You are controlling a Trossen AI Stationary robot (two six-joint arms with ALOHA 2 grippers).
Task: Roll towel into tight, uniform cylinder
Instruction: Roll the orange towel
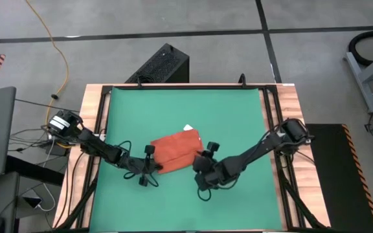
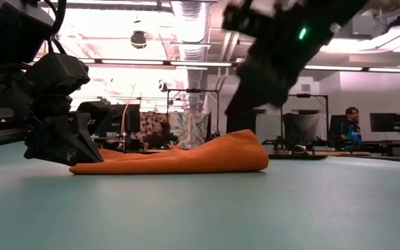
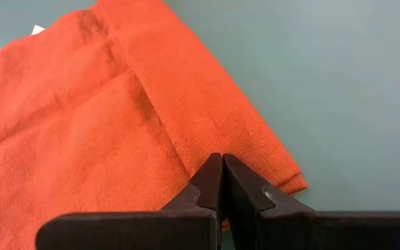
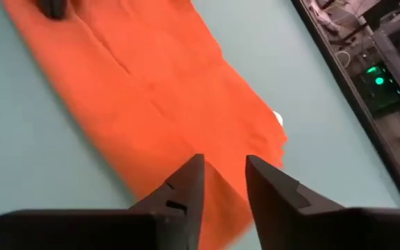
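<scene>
— Where is your towel (image 1: 175,150)?
— Folded on the green mat (image 1: 238,116), between both arms.
— And your claws?
— Your left gripper (image 3: 221,182) has its fingers pressed together at the towel's near edge. Your right gripper (image 4: 222,182) stands narrowly apart over the other end, holding nothing.

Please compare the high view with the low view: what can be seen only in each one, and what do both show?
Only the high view shows the small white tag at the far edge of the soft orange-red towel, the whole green table mat and the wooden table border.

Only the low view shows the towel's profile: flat at one end, raised in a rounded fold at the other, plus seated people behind.

Both show the towel between the left hand and right hand.
</scene>
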